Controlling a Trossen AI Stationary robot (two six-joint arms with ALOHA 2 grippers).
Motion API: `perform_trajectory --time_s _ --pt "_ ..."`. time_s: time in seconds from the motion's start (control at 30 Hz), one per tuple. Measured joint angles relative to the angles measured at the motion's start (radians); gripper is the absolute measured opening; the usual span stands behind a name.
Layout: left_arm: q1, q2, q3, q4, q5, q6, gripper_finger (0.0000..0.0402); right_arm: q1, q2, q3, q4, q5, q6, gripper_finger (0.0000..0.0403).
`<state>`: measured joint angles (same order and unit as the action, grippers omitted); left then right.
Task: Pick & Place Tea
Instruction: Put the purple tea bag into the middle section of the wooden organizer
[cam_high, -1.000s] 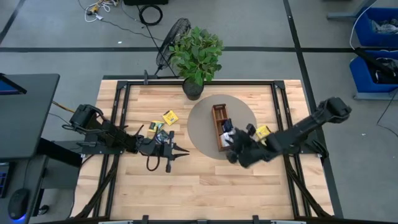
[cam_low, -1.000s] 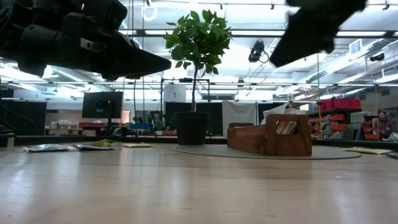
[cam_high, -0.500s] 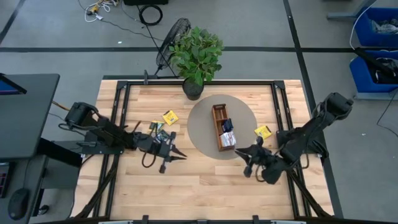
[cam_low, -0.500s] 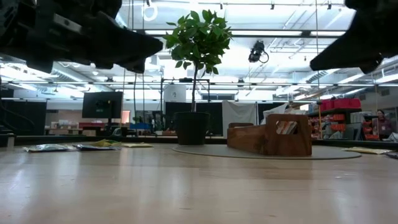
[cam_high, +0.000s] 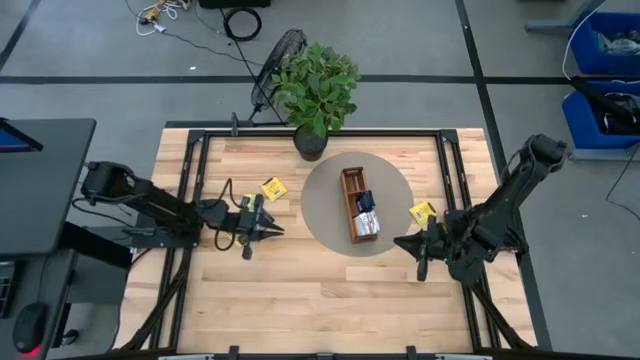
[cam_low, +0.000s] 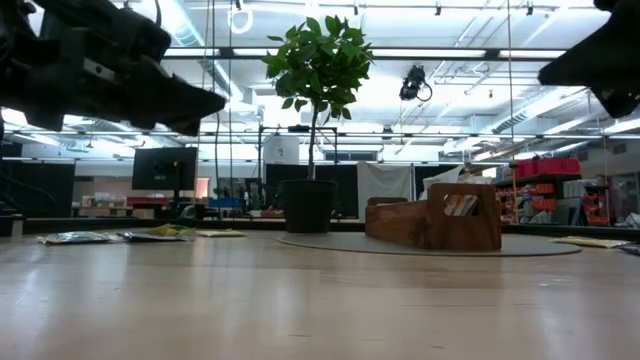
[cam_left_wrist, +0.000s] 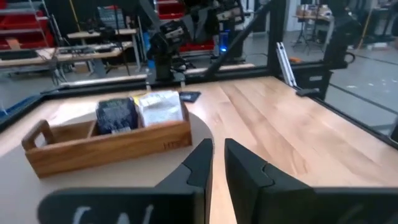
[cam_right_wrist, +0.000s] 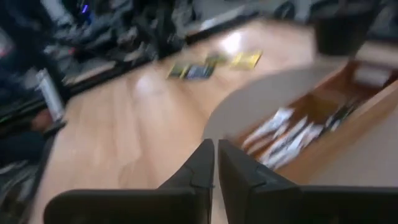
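Observation:
The brown wooden tray stands on a grey round mat and holds several tea sachets, upright in its compartments. They also show in the left wrist view. Loose on the table lie a yellow sachet, a few sachets beside my left gripper, and a yellow one right of the tray. My left gripper is shut and empty, left of the mat, raised off the table. My right gripper is shut and empty, near the mat's right edge.
A potted plant stands at the table's far edge behind the mat. Black frame rails run along the table's left and right sides. Bare wood lies along the near side.
My right gripper has drawn away from the tray's near end, toward the table's near right, and now hangs beside the mat. My left gripper has pulled back toward the table's left edge. The tray and sachets have kept still.

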<state>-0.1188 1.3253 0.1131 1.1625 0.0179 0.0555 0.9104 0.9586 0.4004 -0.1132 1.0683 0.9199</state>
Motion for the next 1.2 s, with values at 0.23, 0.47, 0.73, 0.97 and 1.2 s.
perform_trajectory --time_s 0.23,0.47,0.73,0.97,1.2 --pt "-0.003 0.001 -0.005 -0.005 0.002 -0.023 0.0044 0.005 -0.106 0.0 -0.335 -0.156 0.458 0.003" --pt "-0.003 0.001 -0.005 -0.002 0.002 -0.026 0.0044 -0.001 -0.108 0.0 -0.409 -0.346 0.761 0.003" --pt "-0.003 0.001 -0.005 0.001 0.002 -0.046 0.0044 -0.014 -0.108 0.0 -0.471 -0.601 1.117 0.006" --pt "-0.003 0.001 -0.004 -0.002 0.002 -0.047 0.0044 -0.015 -0.108 0.0 -0.568 -0.783 1.254 0.0158" --pt "-0.003 0.001 -0.004 -0.007 0.002 -0.047 0.0044 -0.021 -0.106 0.0 -0.686 -0.815 1.4 0.0244"
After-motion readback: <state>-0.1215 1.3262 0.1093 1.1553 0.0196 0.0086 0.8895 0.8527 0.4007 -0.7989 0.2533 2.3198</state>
